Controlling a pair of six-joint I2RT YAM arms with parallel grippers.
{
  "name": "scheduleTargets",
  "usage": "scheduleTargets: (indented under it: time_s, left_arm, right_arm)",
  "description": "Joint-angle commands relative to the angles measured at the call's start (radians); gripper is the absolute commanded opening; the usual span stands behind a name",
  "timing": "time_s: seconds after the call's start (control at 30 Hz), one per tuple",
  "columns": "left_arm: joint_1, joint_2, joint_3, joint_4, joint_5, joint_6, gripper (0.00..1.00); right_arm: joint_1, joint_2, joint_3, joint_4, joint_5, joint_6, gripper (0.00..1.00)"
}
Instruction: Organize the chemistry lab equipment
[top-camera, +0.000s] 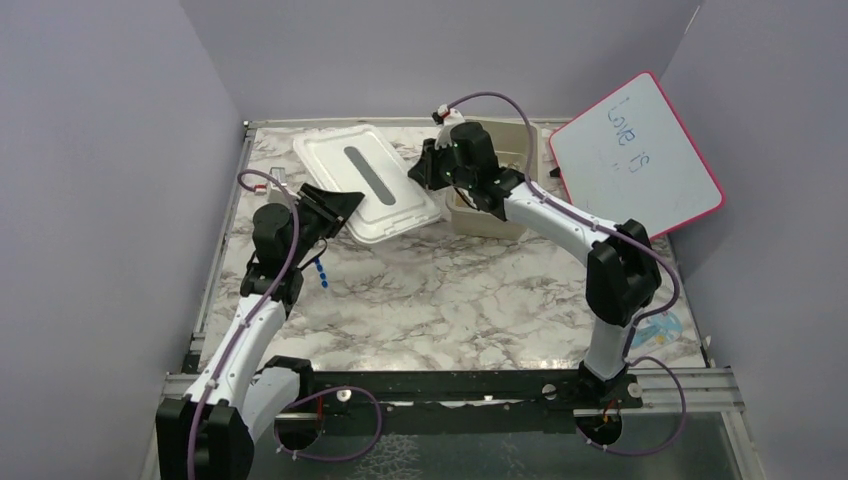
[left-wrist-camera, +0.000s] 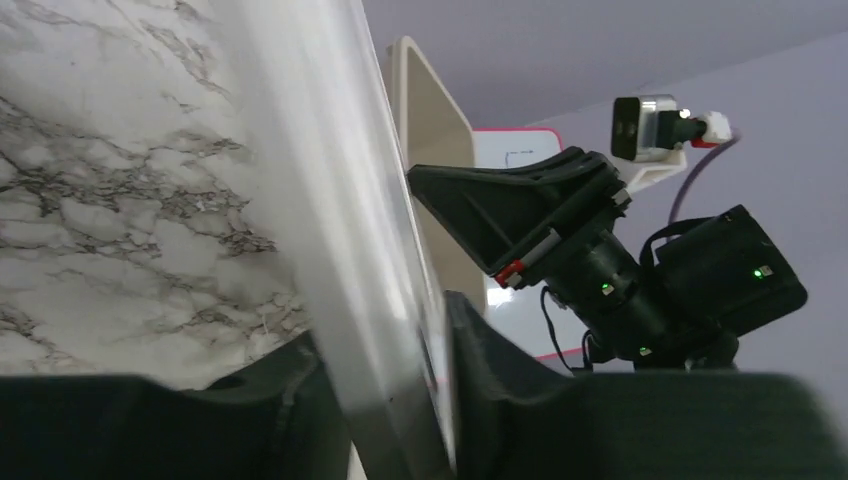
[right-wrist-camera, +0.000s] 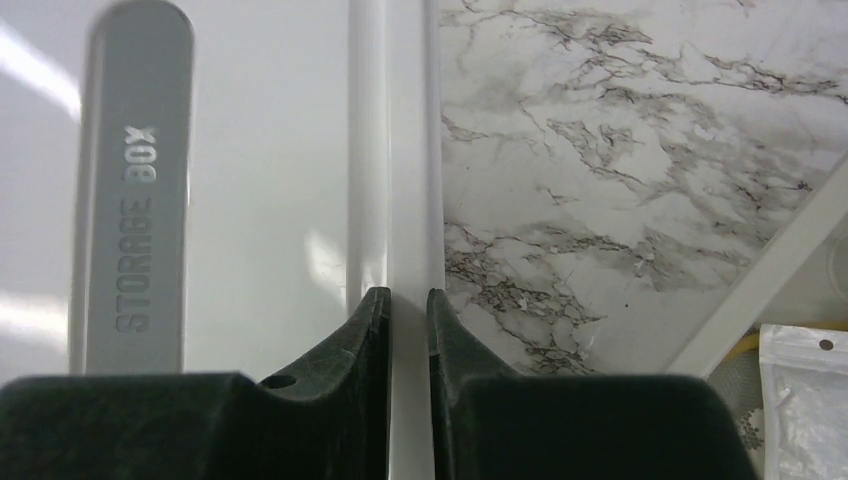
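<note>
A white lid (top-camera: 370, 180) marked STORAGE BOX is held tilted above the table's back left. My left gripper (top-camera: 345, 205) is closing on its near-left edge; the lid's rim (left-wrist-camera: 320, 200) runs between my fingers. My right gripper (top-camera: 418, 170) is shut on the lid's right rim (right-wrist-camera: 408, 200), with the lid top (right-wrist-camera: 260, 180) to the left of it. A short line of blue beads (top-camera: 318, 270) lies on the marble below the left gripper. A clear packet (right-wrist-camera: 800, 400) and a bit of amber tube (right-wrist-camera: 745, 345) lie in the beige tub (top-camera: 490, 218).
The pink-framed whiteboard (top-camera: 635, 150) leans at the back right, close to the tub. A small blue and yellow item (top-camera: 662, 326) lies by the right arm near the table's right edge. Purple walls close in the left, back and right sides.
</note>
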Motion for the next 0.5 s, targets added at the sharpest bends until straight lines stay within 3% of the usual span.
scheduleTargets:
  time_s: [0.0, 0.07, 0.17, 0.37, 0.47]
  left_arm:
    - [0.007, -0.058, 0.024, 0.096, 0.073, -0.028, 0.20]
    - [0.007, -0.063, 0.033, 0.094, 0.090, -0.007, 0.01]
    - [0.006, -0.065, 0.052, 0.093, 0.126, 0.018, 0.00]
    - [0.007, -0.071, 0.134, 0.062, 0.203, 0.053, 0.00]
    - [0.007, -0.068, 0.186, 0.044, 0.243, 0.047, 0.00]
  right_arm:
    - [-0.002, -0.095, -0.039, 0.069, -0.040, 0.046, 0.01]
    - [-0.005, -0.122, -0.053, 0.067, -0.041, 0.059, 0.01]
    - [-0.015, -0.163, -0.068, 0.051, -0.040, 0.087, 0.05]
    - [-0.055, -0.290, -0.148, 0.051, -0.055, 0.161, 0.45]
    - [-0.098, -0.346, -0.186, 0.058, -0.111, 0.205, 0.59]
